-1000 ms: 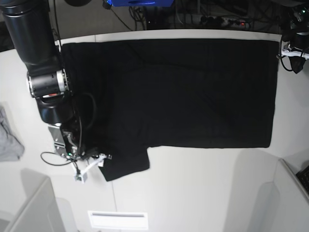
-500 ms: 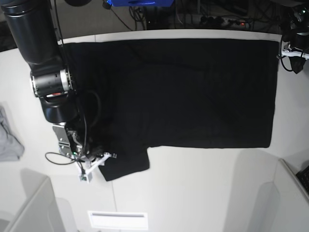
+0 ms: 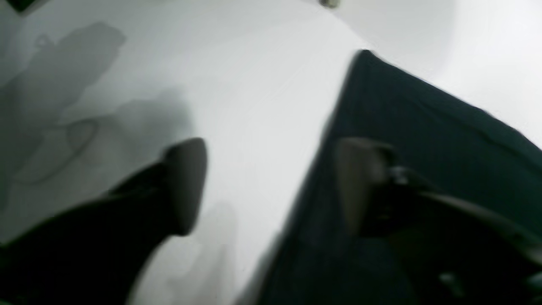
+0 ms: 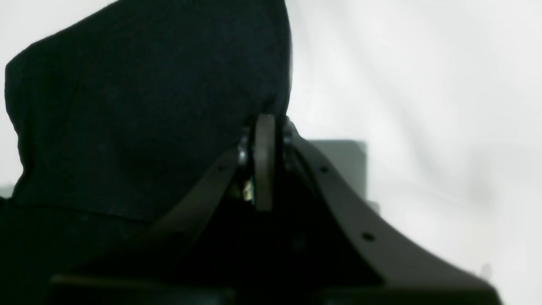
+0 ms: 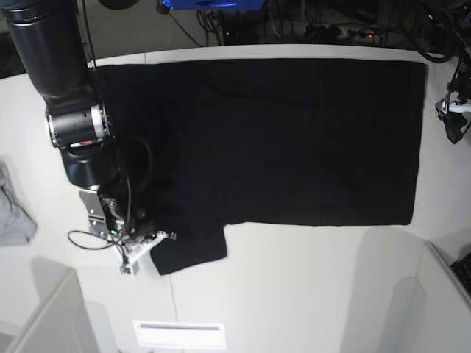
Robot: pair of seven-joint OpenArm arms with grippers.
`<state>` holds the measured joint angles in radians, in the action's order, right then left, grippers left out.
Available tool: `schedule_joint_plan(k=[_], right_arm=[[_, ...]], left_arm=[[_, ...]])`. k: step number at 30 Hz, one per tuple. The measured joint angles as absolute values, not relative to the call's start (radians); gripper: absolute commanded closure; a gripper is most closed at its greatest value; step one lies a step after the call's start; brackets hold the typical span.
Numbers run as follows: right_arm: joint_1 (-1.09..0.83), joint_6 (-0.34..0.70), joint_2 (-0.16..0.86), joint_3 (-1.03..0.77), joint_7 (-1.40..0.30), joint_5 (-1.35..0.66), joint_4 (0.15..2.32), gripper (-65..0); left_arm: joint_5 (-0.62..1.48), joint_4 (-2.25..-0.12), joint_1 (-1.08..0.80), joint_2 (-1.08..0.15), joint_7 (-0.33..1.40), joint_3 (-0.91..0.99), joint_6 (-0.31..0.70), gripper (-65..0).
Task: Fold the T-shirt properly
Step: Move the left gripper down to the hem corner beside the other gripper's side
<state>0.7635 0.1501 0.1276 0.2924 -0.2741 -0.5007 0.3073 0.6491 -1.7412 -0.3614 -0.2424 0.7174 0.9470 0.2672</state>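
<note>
The black T-shirt lies spread flat across the white table, one short sleeve sticking out toward the front left. My right gripper sits at the shoulder, where that sleeve meets the body. In the right wrist view its fingers are pressed together on the shirt's edge. My left gripper hangs just off the shirt's right edge. In the blurred left wrist view it stands open, one finger over bare table and the other over the dark cloth.
A small light grey cloth lies at the table's left edge. A white label plate sits near the front edge. Grey panels rise at the front left and front right. Cables and a power strip lie behind the table.
My right gripper has closed on the shirt's edge at the shoulder. My left gripper has opened and moved along the shirt's right edge toward the front.
</note>
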Motion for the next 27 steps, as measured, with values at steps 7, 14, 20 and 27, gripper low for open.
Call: schedule_joint_plan(k=[7,14,20,27], right_arm=[[0.765,0.150,0.126,0.292,-0.276,-0.501,0.307,0.0],[0.764,0.150,0.126,0.292,-0.275,-0.500,0.307,0.0],[0.766,0.150,0.128,0.292,-0.278,-0.501,0.307,0.0],[0.767,0.150,0.127,0.292,-0.279,-0.501,0.307,0.0]], left_arm=[[0.651,-1.450,-0.120,-0.435,0.836,0.842,0.263,-52.5],[0.474,-1.237,0.078,-0.511,0.857,0.639,0.266,-52.5],[0.340,-1.057,0.287,-0.514,0.842,0.512,0.273,-52.5],[0.294,-0.776,0.509,-0.520,0.678,0.278,0.275,-52.5]])
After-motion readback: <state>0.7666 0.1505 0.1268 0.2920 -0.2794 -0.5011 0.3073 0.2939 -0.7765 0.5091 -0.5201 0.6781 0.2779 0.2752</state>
